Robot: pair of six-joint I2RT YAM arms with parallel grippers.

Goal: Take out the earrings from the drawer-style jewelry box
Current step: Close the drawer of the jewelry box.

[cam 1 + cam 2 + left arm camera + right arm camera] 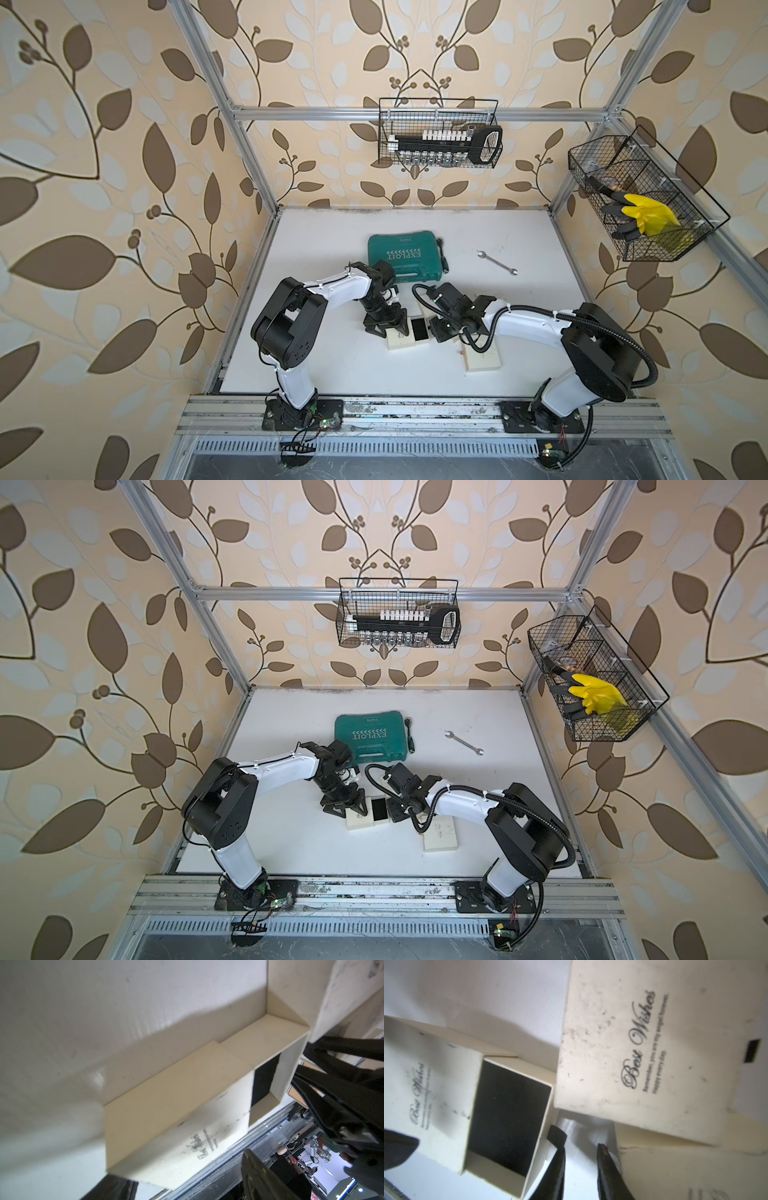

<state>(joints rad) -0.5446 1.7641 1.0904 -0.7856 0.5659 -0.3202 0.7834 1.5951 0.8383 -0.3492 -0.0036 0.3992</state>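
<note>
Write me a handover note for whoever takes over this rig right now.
The left gripper appears clamped on the sleeve of the jewelry box.
The right gripper is open and empty, beside the drawer.
Done: drawer partly slid out, black lining exposed.
Left: no earrings visible yet; find them and lift them out.

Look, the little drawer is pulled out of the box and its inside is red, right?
Almost. The drawer is pulled out of the box, but its inside is black, not red. The right wrist view shows the dark lining up close.
</note>
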